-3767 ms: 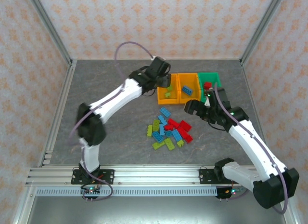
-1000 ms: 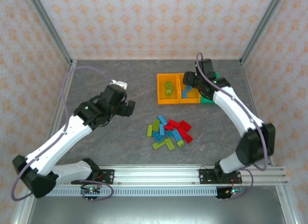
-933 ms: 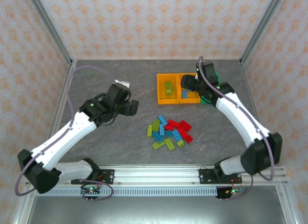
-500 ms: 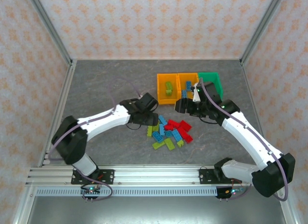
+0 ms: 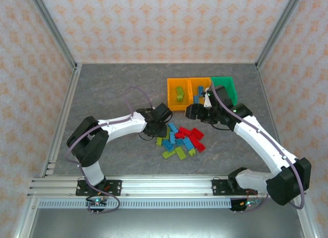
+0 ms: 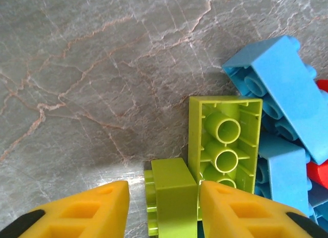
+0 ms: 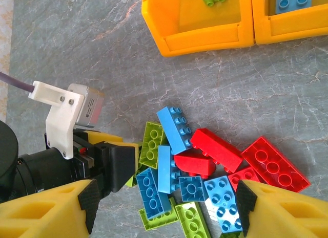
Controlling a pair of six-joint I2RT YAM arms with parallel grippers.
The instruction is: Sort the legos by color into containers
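End effector of left arm (image 6: pixel 163 194) low astride lime lego (image 6: pixel 172 210)

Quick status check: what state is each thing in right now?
Left jaws, open around a lime brick, one side not touching.
Right jaws, open, empty, above the pile.
Pile, loose, colors mixed.
Left orange bin, holds lime bricks.
Middle orange bin, holds blue.
Green bin, contents unclear.

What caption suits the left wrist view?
Left gripper straddles a lime green brick beside blue ones on the table.
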